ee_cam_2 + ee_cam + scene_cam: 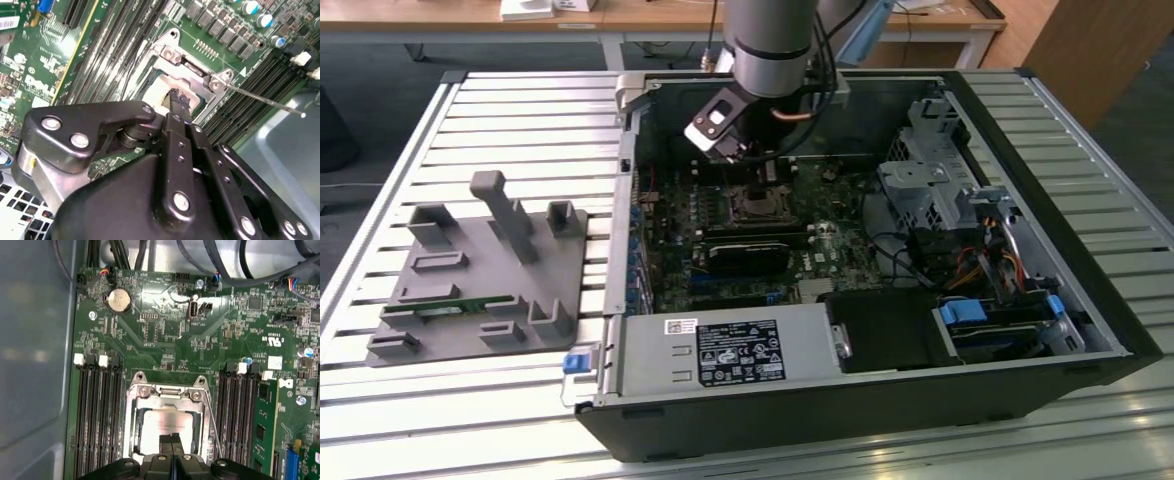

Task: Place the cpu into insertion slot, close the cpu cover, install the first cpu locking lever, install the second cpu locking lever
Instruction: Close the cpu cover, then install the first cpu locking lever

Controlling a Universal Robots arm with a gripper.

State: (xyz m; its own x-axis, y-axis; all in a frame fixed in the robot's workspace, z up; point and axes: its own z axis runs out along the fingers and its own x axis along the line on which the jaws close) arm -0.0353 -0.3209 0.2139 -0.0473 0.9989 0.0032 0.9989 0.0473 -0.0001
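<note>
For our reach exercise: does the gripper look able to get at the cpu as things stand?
Probably yes: the gripper hangs above the cpu, whose metal top lies bare in the cut-out of the cpu cover.

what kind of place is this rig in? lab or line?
Probably a robotics lab or test workshop, not a production line: an open desktop PC case lies on a slatted metal table, a grey fixture plate sits beside it, and wooden desks stand behind.
</note>
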